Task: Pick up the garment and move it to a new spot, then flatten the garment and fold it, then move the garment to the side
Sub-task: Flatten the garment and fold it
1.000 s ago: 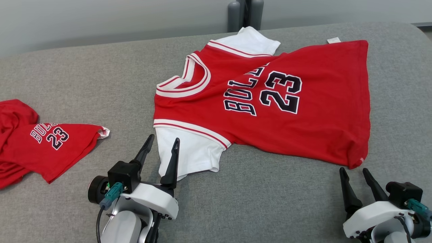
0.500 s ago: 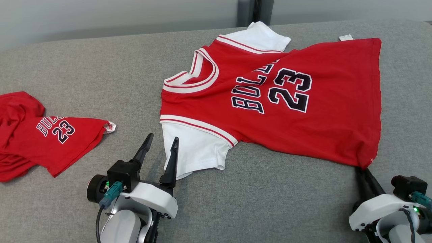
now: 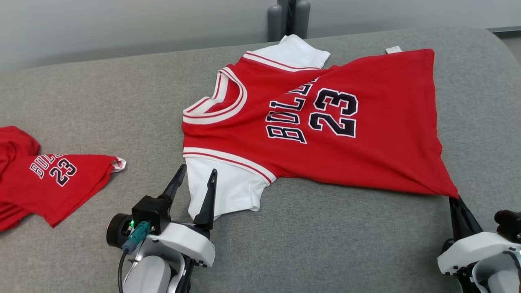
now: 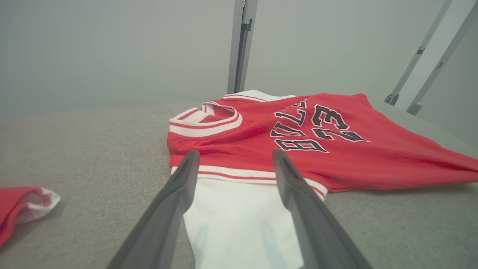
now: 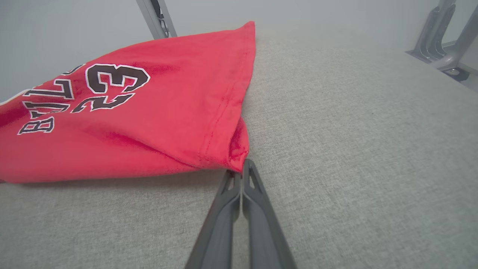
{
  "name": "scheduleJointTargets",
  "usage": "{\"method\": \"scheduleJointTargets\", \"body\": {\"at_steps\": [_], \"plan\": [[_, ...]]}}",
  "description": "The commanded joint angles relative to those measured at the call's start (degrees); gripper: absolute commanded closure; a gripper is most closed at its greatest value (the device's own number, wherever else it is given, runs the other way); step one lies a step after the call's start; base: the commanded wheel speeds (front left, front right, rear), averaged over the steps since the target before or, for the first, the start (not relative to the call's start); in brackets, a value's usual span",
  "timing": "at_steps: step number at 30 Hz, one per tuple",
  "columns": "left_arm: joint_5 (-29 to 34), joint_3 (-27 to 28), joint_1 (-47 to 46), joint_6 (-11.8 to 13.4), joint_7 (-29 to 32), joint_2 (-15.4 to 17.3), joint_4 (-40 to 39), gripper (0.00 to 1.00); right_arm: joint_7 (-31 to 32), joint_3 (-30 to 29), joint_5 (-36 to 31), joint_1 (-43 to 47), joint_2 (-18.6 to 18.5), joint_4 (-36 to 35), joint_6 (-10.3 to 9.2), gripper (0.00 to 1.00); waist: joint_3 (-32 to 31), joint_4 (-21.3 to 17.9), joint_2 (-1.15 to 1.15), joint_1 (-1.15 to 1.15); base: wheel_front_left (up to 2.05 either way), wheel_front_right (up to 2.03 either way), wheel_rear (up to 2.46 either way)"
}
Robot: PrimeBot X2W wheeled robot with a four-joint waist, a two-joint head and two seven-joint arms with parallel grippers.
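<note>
The garment [image 3: 386,142] is red, sleeves white, numbers black; the table [image 3: 325,244] grey; the jersey [image 3: 61,187] at nine o'clock red.

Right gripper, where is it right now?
In the head view the right gripper is at the lower right, shut on the near hem corner of the spread red jersey, just above the grey padded surface.

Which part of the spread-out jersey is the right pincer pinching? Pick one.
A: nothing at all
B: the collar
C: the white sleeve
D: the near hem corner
D: the right pincer is shut on the jersey at its near hem corner, where the cloth bunches to a point.
</note>
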Motion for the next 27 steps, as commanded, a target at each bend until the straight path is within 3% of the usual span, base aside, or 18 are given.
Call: {"method": "scheduleJointTargets", "body": {"at_steps": [1,2,3,4,12,27], "plan": [[0.1,0.0,0.2,-0.1,-0.2,0.2,0.2,0.0,0.9,-0.2,1.3,0.7,-0.7,-0.7,-0.04,1.0,-0.3,-0.4,0.0,0.0,0.0,0.0,0.0],[0.0,-0.1,0.3,-0.1,-0.2,0.2,0.2,0.0,1.8,-0.4,2.2,1.0,-0.9,-1.2,-0.04,0.99,-0.4,-0.6,0.0,0.0,0.0,0.0,0.0],[0.0,-0.1,0.3,0.0,-0.2,0.2,0.2,0.0,2.7,-0.5,3.3,1.2,-1.1,-1.9,-0.04,0.68,-0.5,-0.7,0.0,0.0,0.0,0.0,0.0],[0.0,-0.2,0.3,0.0,-0.2,0.2,0.3,0.0,3.6,-1.1,4.9,1.4,-1.1,-2.4,-0.04,0.0,-0.5,-0.9,0.0,0.0,0.0,0.0,0.0],[-0.1,-0.6,-0.2,0.0,-0.2,0.2,0.5,0.0,7.5,-5.6,6.8,2.5,-2.1,-4.6,-0.03,0.0,-0.5,-0.9,0.0,0.0,0.0,0.0,0.0],[-0.6,-0.5,0.9,1.0,-0.2,0.2,1.7,0.0,1.7,-4.8,2.2,2.9,1.1,-13.2,-0.03,0.0,-1.0,1.4,0.0,0.0,0.0,0.0,0.0]]}}
